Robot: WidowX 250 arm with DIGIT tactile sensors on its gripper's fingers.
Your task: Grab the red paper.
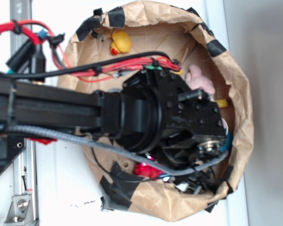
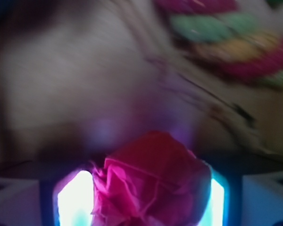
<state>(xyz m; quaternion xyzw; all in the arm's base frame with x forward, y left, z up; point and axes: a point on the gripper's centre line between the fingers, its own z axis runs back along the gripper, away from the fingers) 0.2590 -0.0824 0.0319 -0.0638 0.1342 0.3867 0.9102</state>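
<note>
The red paper [image 2: 151,183] is a crumpled bright red wad that fills the bottom centre of the wrist view. It sits between the two glowing pads [image 2: 74,202] of my gripper [image 2: 144,202], touching both, so the gripper is shut on it. In the exterior view a patch of the red paper [image 1: 148,170] shows just below the black arm [image 1: 146,113], which covers most of the gripper and the middle of the brown paper bag [image 1: 245,117].
Inside the bag lie a yellow rubber duck [image 1: 121,41] at the top and a pink plush bunny [image 1: 200,80] at the right. A red-green-yellow braided rope ring [image 2: 226,42] is blurred at the wrist view's upper right. Black tape patches line the bag rim.
</note>
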